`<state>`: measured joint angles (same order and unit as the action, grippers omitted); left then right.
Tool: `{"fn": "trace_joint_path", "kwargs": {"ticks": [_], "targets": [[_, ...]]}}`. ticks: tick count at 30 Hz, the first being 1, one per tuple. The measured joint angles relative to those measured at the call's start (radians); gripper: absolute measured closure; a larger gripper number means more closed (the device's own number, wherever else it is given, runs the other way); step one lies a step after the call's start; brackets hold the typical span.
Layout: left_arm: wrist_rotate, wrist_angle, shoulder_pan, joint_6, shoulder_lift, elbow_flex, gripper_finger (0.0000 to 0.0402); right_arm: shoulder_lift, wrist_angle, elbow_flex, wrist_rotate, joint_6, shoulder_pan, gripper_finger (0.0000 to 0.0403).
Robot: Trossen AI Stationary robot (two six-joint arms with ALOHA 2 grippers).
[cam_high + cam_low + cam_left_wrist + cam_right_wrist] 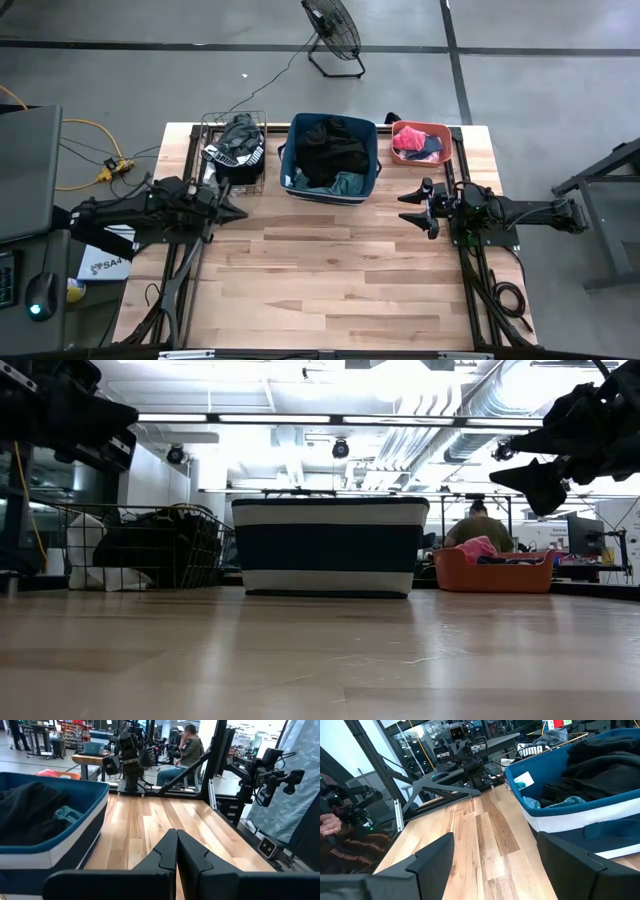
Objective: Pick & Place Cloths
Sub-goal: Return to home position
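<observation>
No cloth is held: the right gripper [408, 209] is spread wide and empty, the left gripper [240, 212] pressed shut. Cloths [330, 150] are piled in the blue bin [372, 170] ahead of both. A reach is judged next.

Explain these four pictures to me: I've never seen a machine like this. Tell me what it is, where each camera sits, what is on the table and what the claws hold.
This is a robot with two dark arms at a wooden table. One camera looks straight down, one sits level with the tabletop, and one rides on each wrist. Along the far edge stand a wire basket with dark and white cloths, a blue fabric bin of mostly black cloths with a teal piece, and a coral tub with pink ones. The left gripper, near the basket, is shut and empty. The right gripper, near the tub, is open and holds nothing either. A seated person shows in the room behind.
</observation>
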<state>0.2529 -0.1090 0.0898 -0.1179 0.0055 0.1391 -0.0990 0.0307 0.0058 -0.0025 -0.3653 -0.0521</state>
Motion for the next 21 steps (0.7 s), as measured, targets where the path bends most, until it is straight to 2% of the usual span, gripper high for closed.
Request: {"fn": "trace_joint_path", "kwargs": {"ticks": [11, 21], "targets": [[0.003, 0.182, 0.000, -0.018, 0.001, -0.119, 0.0401, 0.000, 0.000, 0.000, 0.000, 0.000, 0.000, 0.0125], [0.037, 0.160, 0.001, 0.058, 0.006, -0.123, 0.0401, 0.000, 0.000, 0.000, 0.000, 0.000, 0.000, 0.0125]]}}
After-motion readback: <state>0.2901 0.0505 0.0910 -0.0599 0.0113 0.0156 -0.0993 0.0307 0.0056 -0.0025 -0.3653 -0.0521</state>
